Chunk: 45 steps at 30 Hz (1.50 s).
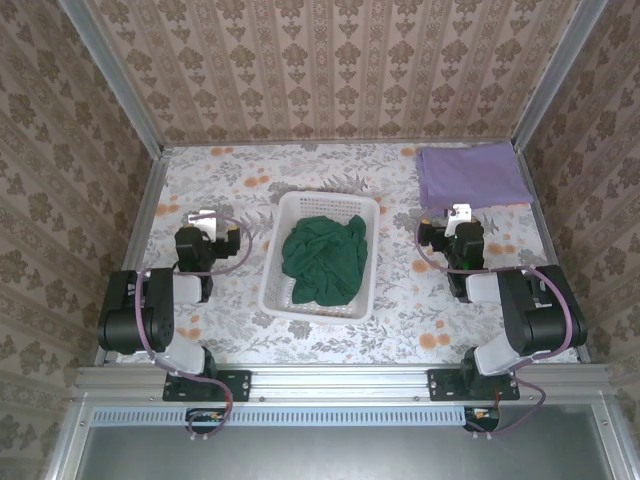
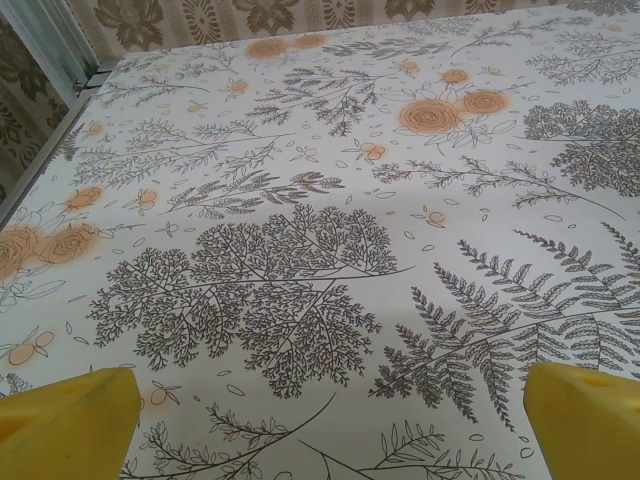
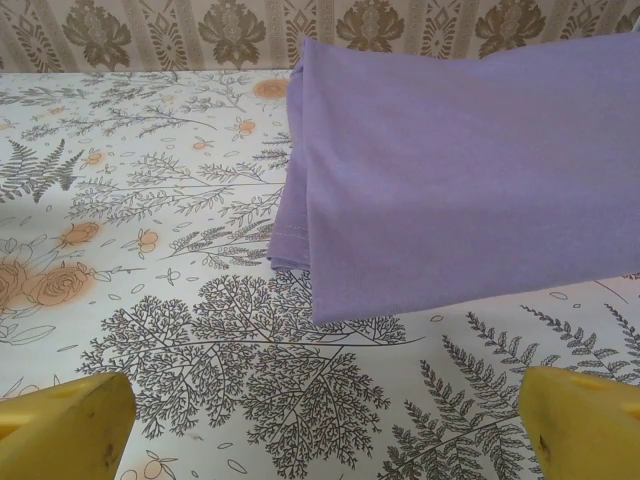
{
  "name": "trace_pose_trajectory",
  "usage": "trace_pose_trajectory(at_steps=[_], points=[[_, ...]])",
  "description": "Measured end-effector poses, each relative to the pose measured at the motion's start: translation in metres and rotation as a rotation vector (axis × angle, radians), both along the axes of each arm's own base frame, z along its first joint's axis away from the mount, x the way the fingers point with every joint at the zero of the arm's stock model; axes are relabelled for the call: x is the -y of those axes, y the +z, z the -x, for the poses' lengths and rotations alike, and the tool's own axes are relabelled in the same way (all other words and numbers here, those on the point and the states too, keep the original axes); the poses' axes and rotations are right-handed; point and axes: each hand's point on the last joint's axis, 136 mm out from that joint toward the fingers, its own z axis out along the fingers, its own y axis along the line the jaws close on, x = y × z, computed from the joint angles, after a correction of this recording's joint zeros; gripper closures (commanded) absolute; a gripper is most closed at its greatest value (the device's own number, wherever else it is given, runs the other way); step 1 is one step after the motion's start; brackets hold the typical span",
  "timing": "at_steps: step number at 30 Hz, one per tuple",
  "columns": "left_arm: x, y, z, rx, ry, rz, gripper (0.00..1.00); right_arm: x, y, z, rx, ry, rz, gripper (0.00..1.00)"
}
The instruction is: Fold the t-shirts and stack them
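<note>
Green t-shirt [image 1: 323, 262]: crumpled in a loose heap, not folded. It sits inside the white basket [image 1: 330, 203], which stands mid-tabletop between the two arms. The cloth fills most of the basket's floor and bunches toward its far end.

Purple t-shirt [image 1: 472, 175]: folded flat into a rough rectangle. It lies on the tabletop [image 1: 200, 180] at the far right corner, well apart from the basket. The right wrist view shows layered cloth edges stacked along the shirt's left side.

Left hand [image 1: 207, 218]: left of the basket, over bare flower-patterned tabletop. Its yellow fingers [image 2: 65, 425] are spread wide with nothing between them.

Right hand [image 1: 460, 213]: right of the basket, near the purple t-shirt's near edge and not touching the cloth. Its fingers [image 3: 580, 420] are spread wide and hold nothing.
</note>
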Motion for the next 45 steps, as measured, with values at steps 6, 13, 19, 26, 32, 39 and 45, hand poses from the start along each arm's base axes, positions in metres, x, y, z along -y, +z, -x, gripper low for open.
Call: trace_pose_trajectory(at_steps=[6,13,19,26,32,39,45], points=[[0.000,0.000,0.000,0.000,0.001,0.000,0.00,0.000,0.000,0.000,0.000,0.000,0.000,0.00],[0.000,0.000,0.000,0.000,0.001,0.000,0.00,0.000,0.000,0.000,0.000,0.000,0.000,0.00],[-0.001,0.000,0.000,0.000,0.002,0.000,0.00,0.000,0.000,0.000,0.000,0.000,0.000,0.00],[-0.002,0.000,0.000,0.000,0.009,-0.002,0.00,0.000,0.000,0.000,0.000,0.000,0.000,0.00],[-0.009,0.007,0.004,-0.002,0.071,-0.027,0.00,0.000,-0.001,0.002,-0.021,0.000,0.001,0.00],[0.006,0.125,0.024,0.273,0.062,0.047,0.00,-0.011,0.101,0.024,0.200,0.056,-0.036,0.00],[0.069,0.201,0.024,0.406,-0.262,0.370,0.00,-0.014,0.162,0.044,0.319,0.029,-0.266,0.00]])
